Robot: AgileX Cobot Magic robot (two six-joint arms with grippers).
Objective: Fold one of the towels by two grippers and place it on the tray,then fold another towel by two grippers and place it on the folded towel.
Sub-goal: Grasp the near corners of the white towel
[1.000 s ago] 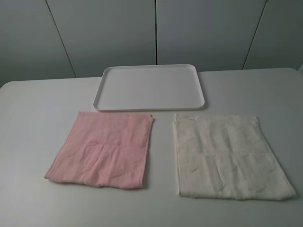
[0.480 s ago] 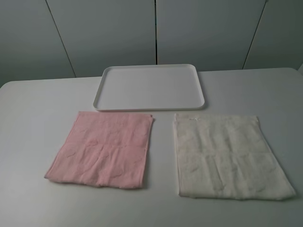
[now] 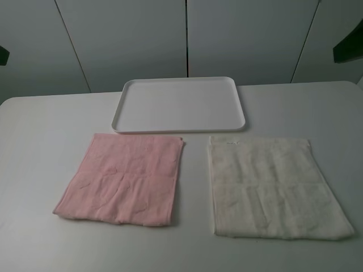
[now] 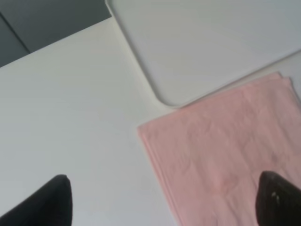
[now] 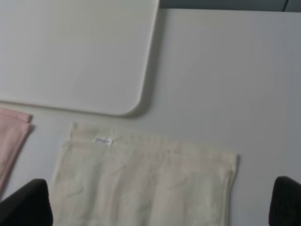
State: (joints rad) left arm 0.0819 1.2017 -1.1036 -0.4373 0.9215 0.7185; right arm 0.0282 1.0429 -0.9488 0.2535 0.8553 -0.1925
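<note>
The pale pink towel lies flat on the table at the front left, and it also shows in the left wrist view. To its right the cream towel lies spread out, with a small label near its far edge. Behind both sits the white tray, which holds nothing. My left gripper hovers open high above the table, left of the pink towel, holding nothing. Above the cream towel's far edge my right gripper also stands open. In the exterior view only dark slivers of the arms show.
The white table runs wide on both sides of the towels. Grey cabinet panels stand behind its far edge. A dark piece of the left arm and one of the right arm sit at the upper side edges.
Dark parts of both arms have come into the exterior view at its upper left and right edges. The towels and tray have not moved.
</note>
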